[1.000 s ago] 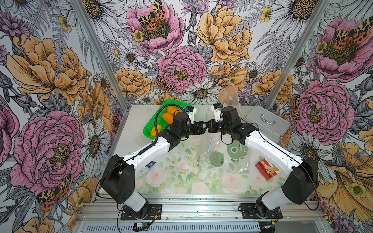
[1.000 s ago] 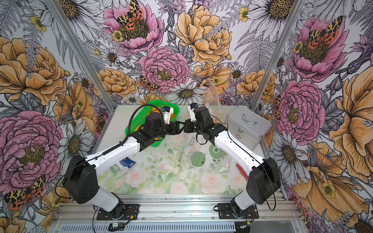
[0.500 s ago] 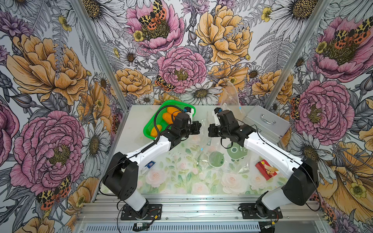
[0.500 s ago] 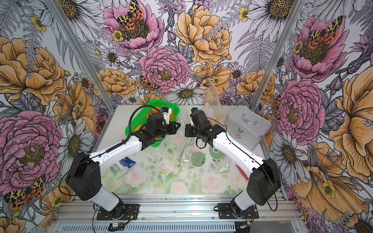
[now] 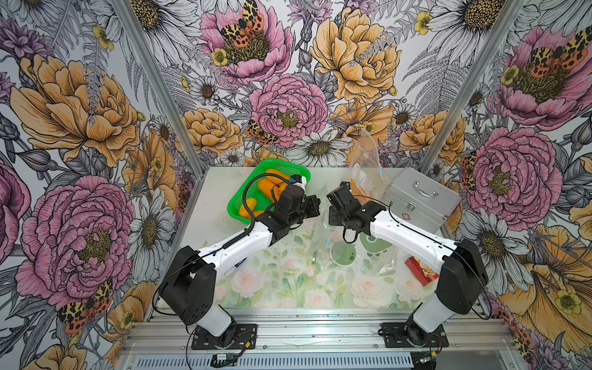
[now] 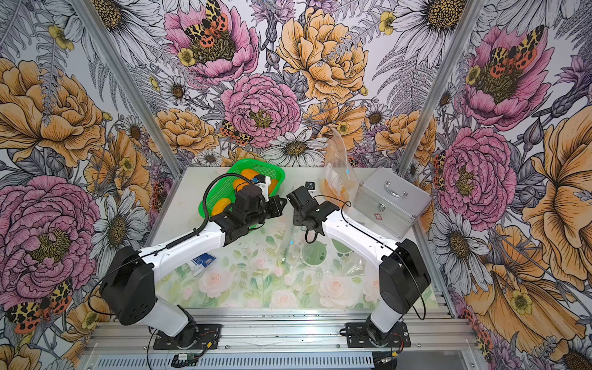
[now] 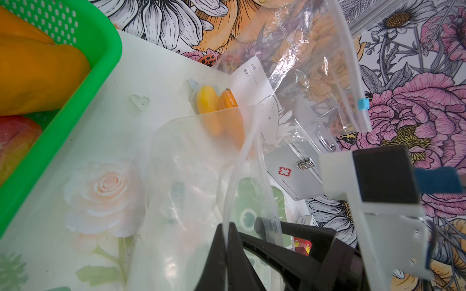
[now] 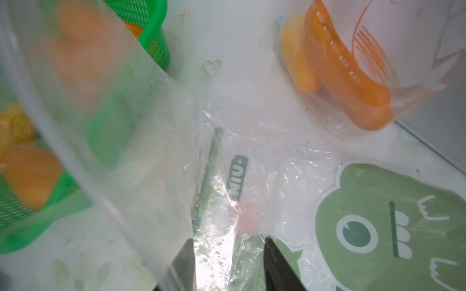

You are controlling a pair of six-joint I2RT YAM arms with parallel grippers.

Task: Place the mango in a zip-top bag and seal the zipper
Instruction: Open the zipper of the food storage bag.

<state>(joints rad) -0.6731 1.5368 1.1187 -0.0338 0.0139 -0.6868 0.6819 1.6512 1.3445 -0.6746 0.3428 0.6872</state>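
My left hand (image 7: 228, 228) is clamped on the rim of the clear zip-top bag (image 7: 191, 161). My right hand (image 8: 228, 248) has its jaws apart (bag film drapes across that wrist view). The mangoes (image 5: 267, 185) lie in the green basket (image 5: 235, 208), just beside my left hand.

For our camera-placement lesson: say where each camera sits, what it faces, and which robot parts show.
Both top views: high in front, looking down on the table; left arm, right arm whole.
Left wrist: arm-mounted, facing the zip-top bag; left gripper shut on it.
Right wrist: arm-mounted, facing the bag; right gripper open.
Wrists share: green basket.
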